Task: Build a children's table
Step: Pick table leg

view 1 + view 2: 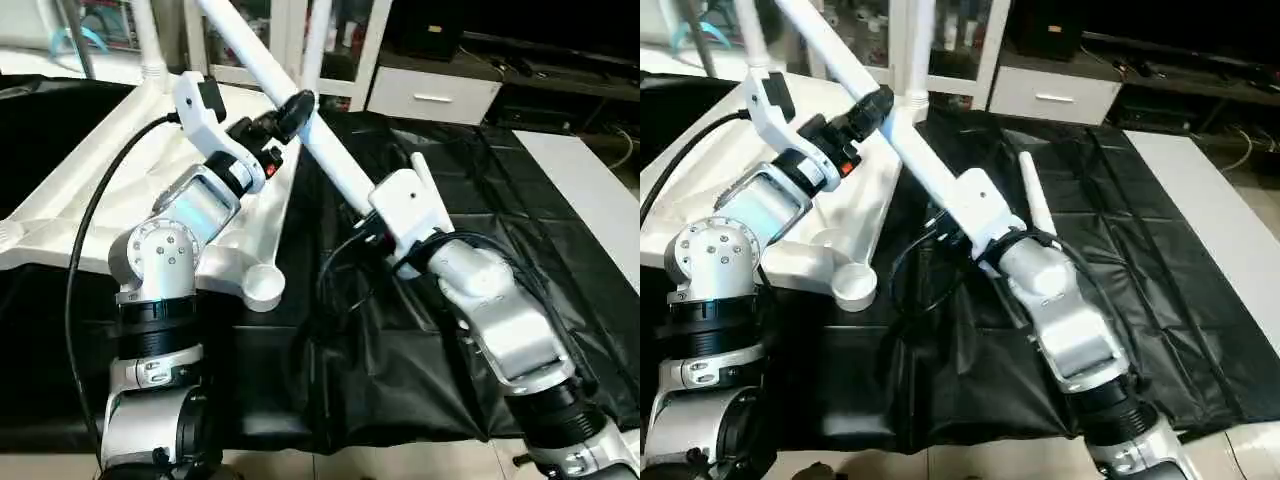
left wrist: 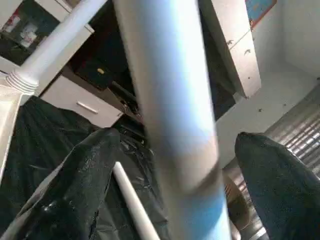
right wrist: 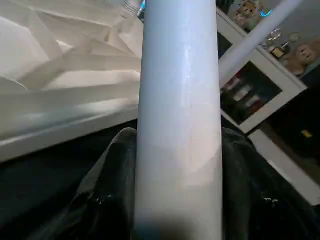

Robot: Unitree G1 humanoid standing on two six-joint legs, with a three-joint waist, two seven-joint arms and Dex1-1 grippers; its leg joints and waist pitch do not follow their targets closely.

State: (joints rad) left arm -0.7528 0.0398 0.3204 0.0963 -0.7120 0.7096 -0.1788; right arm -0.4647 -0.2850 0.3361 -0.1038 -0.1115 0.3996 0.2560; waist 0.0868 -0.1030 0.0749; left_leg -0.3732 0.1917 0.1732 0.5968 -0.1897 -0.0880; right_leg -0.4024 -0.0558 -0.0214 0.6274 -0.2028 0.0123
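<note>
The white tabletop (image 1: pixel 120 190) of the children's table lies upside down on the black cloth, ribs up. Two legs (image 1: pixel 316 40) stand in its far corner sockets. The near corner socket (image 1: pixel 262 285) holds nothing. My right gripper (image 3: pixel 180 150) is shut on a long white leg (image 1: pixel 340 165), which slants up and away to the left over the tabletop's edge. My left gripper (image 1: pixel 297 105) straddles the same leg higher up. It is open, and its black fingers (image 2: pixel 85 185) stand apart from the leg (image 2: pixel 175 100). Another leg (image 1: pixel 1035 200) lies on the cloth beside my right wrist.
The black-draped work table (image 1: pixel 500 220) stretches to the right, with pale floor (image 1: pixel 595 190) beyond its edge. A white cabinet with a drawer (image 1: pixel 432 95) stands behind it. A black cable (image 1: pixel 90 230) loops off my left forearm over the tabletop.
</note>
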